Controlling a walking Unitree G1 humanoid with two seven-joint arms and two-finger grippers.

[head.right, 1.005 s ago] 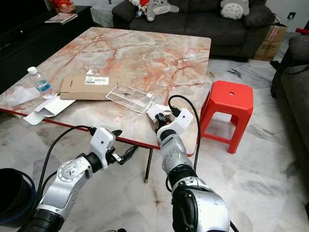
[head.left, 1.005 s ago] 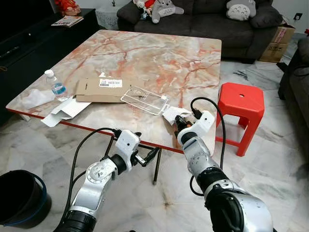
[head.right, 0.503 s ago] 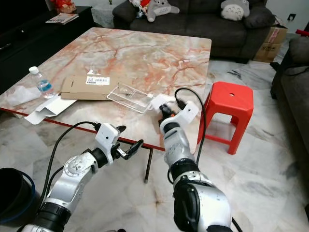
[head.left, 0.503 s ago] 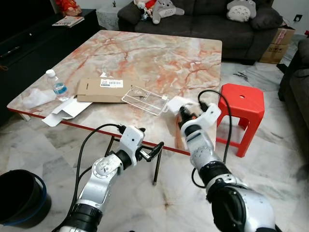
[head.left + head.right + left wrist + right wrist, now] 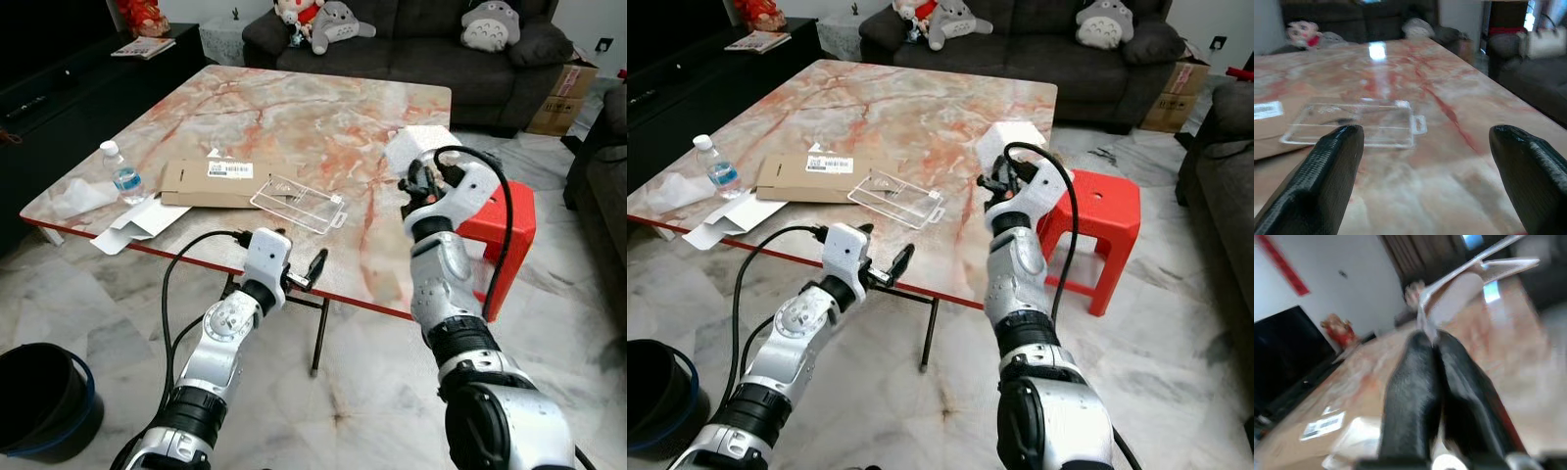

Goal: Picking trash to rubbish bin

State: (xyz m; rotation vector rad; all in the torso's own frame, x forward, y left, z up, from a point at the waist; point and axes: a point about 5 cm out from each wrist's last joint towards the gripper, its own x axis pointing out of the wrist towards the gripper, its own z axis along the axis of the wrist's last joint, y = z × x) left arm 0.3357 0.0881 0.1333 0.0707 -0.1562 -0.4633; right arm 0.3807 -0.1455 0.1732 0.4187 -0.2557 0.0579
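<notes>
A black rubbish bin (image 5: 39, 406) stands on the tiled floor at far left, below the near left corner of the marble table (image 5: 294, 108); what it holds cannot be made out. On the table near that corner lie a crumpled tissue (image 5: 78, 199), an upright water bottle (image 5: 121, 176) and folded white paper (image 5: 137, 221) over the near edge. Further right a flat cardboard sheet (image 5: 220, 180) with a shipping label lies touching a clear plastic tray (image 5: 297, 203), which looks empty. The left gripper (image 5: 315, 266) hovers at the table's near edge, fingers (image 5: 1334, 171) spread wide and holding nothing, pointed at the tray. The right gripper (image 5: 415, 181) is raised above the table's right side, fingers (image 5: 1422, 387) pinched tight on a white piece of trash (image 5: 416, 149) held in the air. A red plastic stool (image 5: 1097, 206) stands beside the table's right edge.
</notes>
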